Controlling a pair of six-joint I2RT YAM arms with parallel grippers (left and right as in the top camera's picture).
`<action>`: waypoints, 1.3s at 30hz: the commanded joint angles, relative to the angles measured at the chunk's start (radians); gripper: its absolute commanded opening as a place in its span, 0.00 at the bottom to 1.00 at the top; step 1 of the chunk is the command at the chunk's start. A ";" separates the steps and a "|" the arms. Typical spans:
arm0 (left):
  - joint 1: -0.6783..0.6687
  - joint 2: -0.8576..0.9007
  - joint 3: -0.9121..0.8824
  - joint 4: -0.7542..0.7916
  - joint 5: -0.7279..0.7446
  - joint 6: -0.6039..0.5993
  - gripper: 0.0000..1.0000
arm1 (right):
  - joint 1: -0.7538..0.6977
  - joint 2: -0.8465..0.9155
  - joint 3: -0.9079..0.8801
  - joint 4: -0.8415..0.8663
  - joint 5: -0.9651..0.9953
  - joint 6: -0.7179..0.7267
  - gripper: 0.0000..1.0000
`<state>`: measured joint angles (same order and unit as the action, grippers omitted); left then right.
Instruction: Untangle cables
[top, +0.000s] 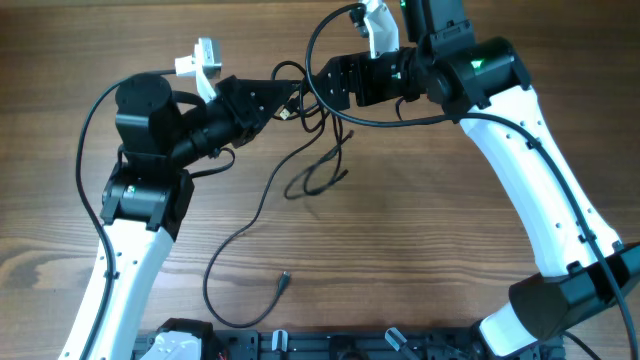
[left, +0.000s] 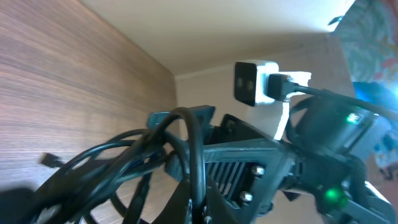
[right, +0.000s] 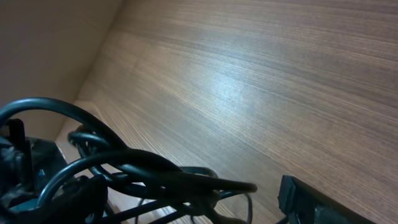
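Overhead view, upper centre of frame: left gripper (top: 288, 105) clamps the cables (top: 335, 155), right gripper (top: 316, 85) fingers stand wide around them.

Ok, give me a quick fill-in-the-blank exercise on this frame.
1. The cables are all ____ in colour.
2. The table has a ____ surface.
3. The left tool is ____ on the cables.
4. A loose plug end lies on the ____.
Missing words: black; wooden; shut; table.
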<state>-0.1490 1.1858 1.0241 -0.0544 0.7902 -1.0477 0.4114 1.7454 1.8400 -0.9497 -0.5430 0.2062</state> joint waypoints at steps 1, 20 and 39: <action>-0.006 -0.012 0.008 0.039 0.066 -0.087 0.04 | 0.008 0.013 -0.003 -0.008 -0.021 -0.034 0.83; 0.071 -0.011 0.008 0.037 0.172 -0.384 0.04 | 0.023 0.033 -0.003 0.050 -0.171 -0.501 0.67; 0.125 -0.007 0.008 -0.329 -0.215 -0.107 0.04 | 0.021 -0.084 -0.002 0.071 0.349 0.153 0.04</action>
<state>-0.0418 1.1931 1.0267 -0.2653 0.8204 -1.2755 0.4553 1.7271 1.8389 -0.8753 -0.4198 0.2302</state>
